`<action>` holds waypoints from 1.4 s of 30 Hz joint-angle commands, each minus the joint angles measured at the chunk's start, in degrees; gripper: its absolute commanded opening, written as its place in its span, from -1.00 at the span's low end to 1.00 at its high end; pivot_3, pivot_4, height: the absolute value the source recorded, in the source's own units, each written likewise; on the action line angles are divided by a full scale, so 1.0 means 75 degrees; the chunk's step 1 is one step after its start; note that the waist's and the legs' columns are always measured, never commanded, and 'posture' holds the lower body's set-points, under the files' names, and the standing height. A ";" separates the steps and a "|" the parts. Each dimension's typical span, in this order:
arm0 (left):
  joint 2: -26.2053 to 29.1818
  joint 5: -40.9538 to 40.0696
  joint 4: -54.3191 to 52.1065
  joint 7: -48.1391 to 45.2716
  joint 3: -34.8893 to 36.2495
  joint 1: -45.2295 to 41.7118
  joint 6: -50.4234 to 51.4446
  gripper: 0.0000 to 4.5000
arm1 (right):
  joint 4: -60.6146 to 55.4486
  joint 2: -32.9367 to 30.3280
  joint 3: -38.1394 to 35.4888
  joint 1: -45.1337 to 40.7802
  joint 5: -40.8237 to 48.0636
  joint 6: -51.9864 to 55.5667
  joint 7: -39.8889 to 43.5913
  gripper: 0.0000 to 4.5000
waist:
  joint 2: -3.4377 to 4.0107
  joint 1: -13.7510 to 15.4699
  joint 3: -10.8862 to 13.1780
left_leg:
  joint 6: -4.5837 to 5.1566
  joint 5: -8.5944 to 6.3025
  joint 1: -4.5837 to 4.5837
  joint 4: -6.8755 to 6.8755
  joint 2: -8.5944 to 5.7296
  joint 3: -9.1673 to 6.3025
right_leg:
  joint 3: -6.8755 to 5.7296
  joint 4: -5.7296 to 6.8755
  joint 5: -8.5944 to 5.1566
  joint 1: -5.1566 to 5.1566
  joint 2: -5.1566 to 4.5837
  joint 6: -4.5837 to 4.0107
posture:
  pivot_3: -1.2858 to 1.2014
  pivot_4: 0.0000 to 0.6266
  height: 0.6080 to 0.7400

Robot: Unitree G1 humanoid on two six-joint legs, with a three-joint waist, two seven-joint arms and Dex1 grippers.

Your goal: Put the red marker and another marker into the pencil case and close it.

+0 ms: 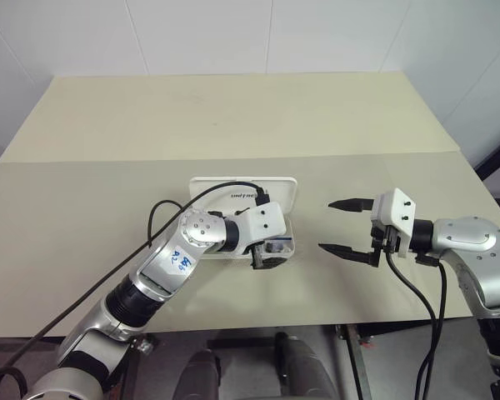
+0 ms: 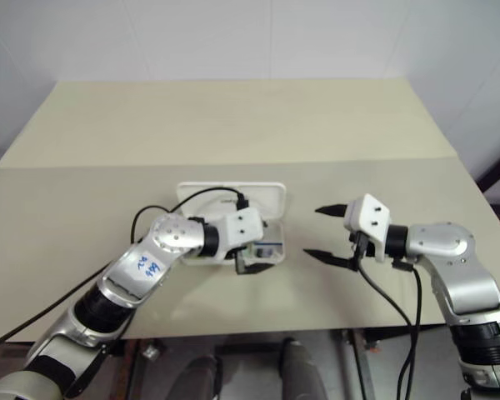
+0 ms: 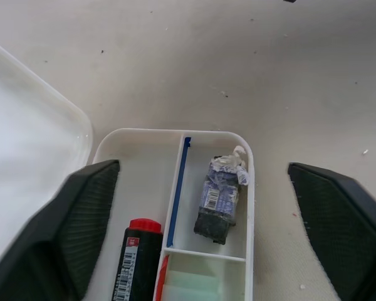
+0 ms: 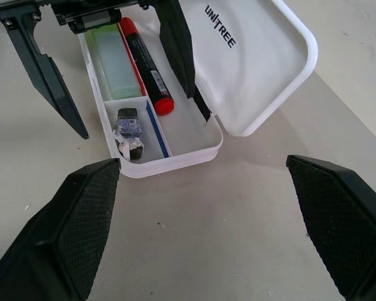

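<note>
Now we have both markers lying inside the pencil case (image 4: pixel 175 135), which sits open on the table (image 1: pixel 108 125) with its lid (image 4: pixel 250 63) folded back toward twelve o'clock as the head cameras see it. In the right wrist view the red marker (image 4: pixel 144 63) lies along the case's long compartment, and a flat pale-green block (image 4: pixel 116 63) lies parallel beside it in the neighbouring one; a small dark wrapped object (image 4: pixel 128 132) rests in the end compartment. Both markers run lengthwise with the case.

Our left gripper (image 1: pixel 267 254) hangs directly over the tray, its fingers (image 3: pixel 81 213) spread wide and holding nothing, straddling the tray's end with the red marker just below them. Our right gripper (image 1: pixel 346 225) hovers apart from the case at about three o'clock of it, its fingers (image 4: pixel 81 219) also spread and empty, pointing toward the case.

We judge that the loading is done and only the closing is left. What the coming move turns on is the lid: it lies flat beyond the tray at twelve o'clock, hinged along the tray's far long edge, so it must swing toward six o'clock over the markers. Our left gripper is the nearer, yet it sits in the lid's path and would need to clear the tray first.
</note>
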 commanded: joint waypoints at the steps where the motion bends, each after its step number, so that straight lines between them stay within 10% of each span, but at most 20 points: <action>1: -0.0012 -0.0123 -0.0124 -0.0074 0.0378 -0.0152 -0.0359 1.00 | -0.0219 -0.0042 -0.0207 -0.0024 0.0036 -0.0135 -0.0045 1.00 | 0.0000 0.0000 0.0000 | 0.0000 0.0000 0.0000 0.0000 0.0000 0.0000 | 0.0000 0.0000 0.0000 0.0000 0.0000 0.0000 | 0.03 -0.52 1.00; 16: 0.0918 -0.1665 0.1017 -0.1074 0.3588 -0.0056 -0.3759 1.00 | -0.0218 0.0052 -0.0100 -0.0040 0.0040 -0.0116 -0.0089 1.00 | 0.0001 0.0000 0.0000 | 0.0000 0.0000 0.0006 0.0005 0.0000 0.0001 | 0.0000 0.0020 -0.0002 -0.0001 -0.0001 -0.0003 | 0.03 -0.52 1.00; 30: 0.1002 -0.2586 0.4003 -0.2250 0.4498 -0.1051 -0.5300 -0.92 | -0.0249 0.0339 -0.0075 -0.0253 0.0168 -0.0039 -0.0123 1.00 | 0.0001 0.0002 0.0000 | 0.0000 0.0000 0.0007 0.0009 0.0000 0.0001 | -0.0002 0.0031 0.0005 -0.0002 -0.0001 0.0009 | 0.03 -0.52 1.00; 42: 0.1342 -0.2063 0.8769 -0.3151 0.4732 -0.2682 -0.7627 -0.97 | -0.0116 0.0642 -0.0398 -0.0371 0.0811 -0.0129 -0.0005 1.00 | 0.0001 -0.0010 0.0000 | 0.0002 -0.0001 0.0004 -0.0005 0.0002 -0.0002 | -0.0014 0.0025 0.0030 -0.0006 0.0000 0.0056 | 0.03 -0.52 1.00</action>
